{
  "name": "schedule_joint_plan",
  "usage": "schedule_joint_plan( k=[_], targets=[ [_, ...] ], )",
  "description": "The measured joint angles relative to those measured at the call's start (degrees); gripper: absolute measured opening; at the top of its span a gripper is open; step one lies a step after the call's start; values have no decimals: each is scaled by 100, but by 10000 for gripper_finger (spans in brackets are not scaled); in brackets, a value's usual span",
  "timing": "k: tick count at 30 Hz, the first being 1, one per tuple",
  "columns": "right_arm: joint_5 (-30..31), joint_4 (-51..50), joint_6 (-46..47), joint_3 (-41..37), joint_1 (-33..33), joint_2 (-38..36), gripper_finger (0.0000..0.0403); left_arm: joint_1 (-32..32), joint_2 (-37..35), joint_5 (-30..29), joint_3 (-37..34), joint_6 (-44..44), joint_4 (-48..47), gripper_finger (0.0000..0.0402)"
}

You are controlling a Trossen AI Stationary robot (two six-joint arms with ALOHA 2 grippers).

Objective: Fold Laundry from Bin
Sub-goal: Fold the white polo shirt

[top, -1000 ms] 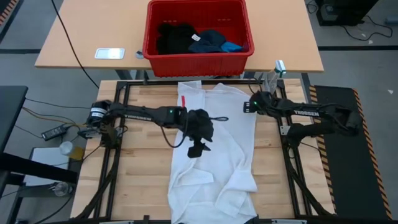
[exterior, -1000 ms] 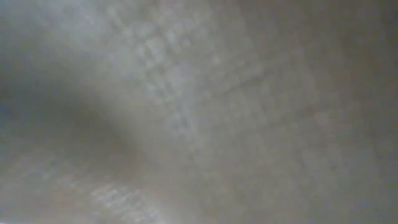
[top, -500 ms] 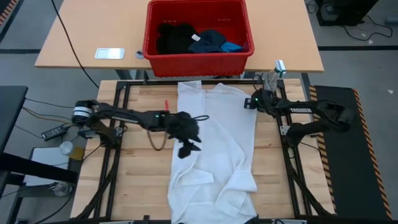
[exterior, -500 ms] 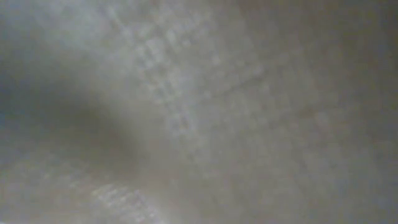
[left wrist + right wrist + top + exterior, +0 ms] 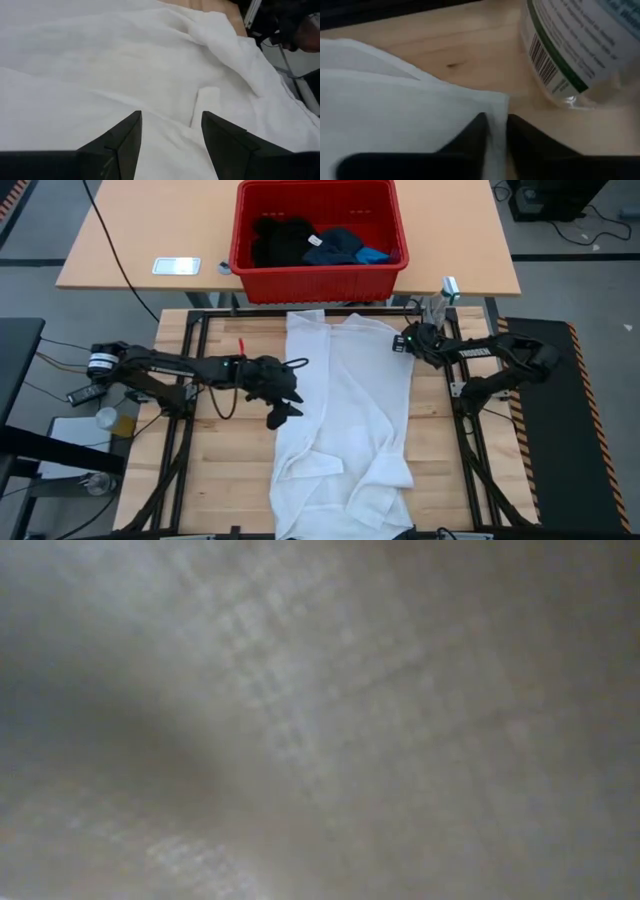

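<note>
With the white garment spread on the table below the bin, the right gripper pinches its far corner and should lift only once the hold is firm, while the left gripper hovers open above its left edge.

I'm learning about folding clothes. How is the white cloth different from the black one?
The white cloth lies spread over the wooden table; the black one sits bunched in the red bin. The white cloth looks much bigger. The right gripper pinches the white cloth's corner; nothing touches the black one. Both are soft fabric.
</note>
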Motion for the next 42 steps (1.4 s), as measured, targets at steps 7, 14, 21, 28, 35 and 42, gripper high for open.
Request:
schedule_joint_plan(
  k=[7,14,21,28,35,42],
  targets=[
    [-890,67,-19,95,6,-213,15,44,145,327,60,-347,679,208],
    [-1578,90,-124,519,54,-507,10,-110,1299,-547,958,-481,718,208],
    [-2032,62,-113,797,65,-537,7,154,3340,-1043,2605,-1267,1405,208],
    [-2361,65,-212,975,198,-540,6,262,4934,-1221,4616,-1720,1354,208],
    [-2933,66,-455,1107,282,-611,6,333,5777,-1245,5857,-2114,676,208],
    [-3182,-167,-724,1108,283,-908,5,457,5912,-1256,5930,-2549,643,208]
  ],
)
